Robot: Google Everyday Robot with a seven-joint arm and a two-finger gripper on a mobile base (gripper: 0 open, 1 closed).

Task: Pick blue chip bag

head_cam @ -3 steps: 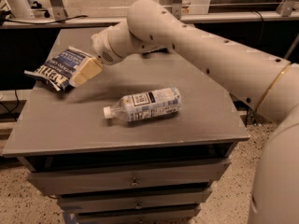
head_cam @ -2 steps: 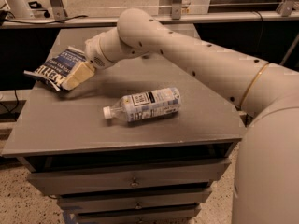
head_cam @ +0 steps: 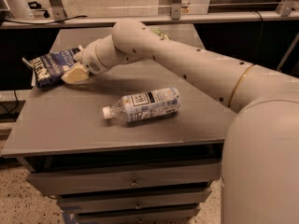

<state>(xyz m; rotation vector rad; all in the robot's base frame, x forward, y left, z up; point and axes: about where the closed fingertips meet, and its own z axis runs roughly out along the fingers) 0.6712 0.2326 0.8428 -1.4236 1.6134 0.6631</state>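
The blue chip bag (head_cam: 50,67) is dark navy with white lettering. It lies at the far left edge of the grey table (head_cam: 65,125), partly hanging over the edge. My gripper (head_cam: 74,72) is at the end of the white arm, low over the table, right against the bag's right end. The gripper's tip overlaps the bag's near corner. I cannot see whether it holds the bag.
A clear water bottle (head_cam: 142,105) with a white cap lies on its side at the table's middle, cap to the left. A bit of green snack bag (head_cam: 161,31) shows behind my arm at the back. Drawers (head_cam: 133,181) sit below the tabletop.
My arm has swung left and lower, bringing the gripper further onto the blue chip bag's right end. The bottle has not moved.
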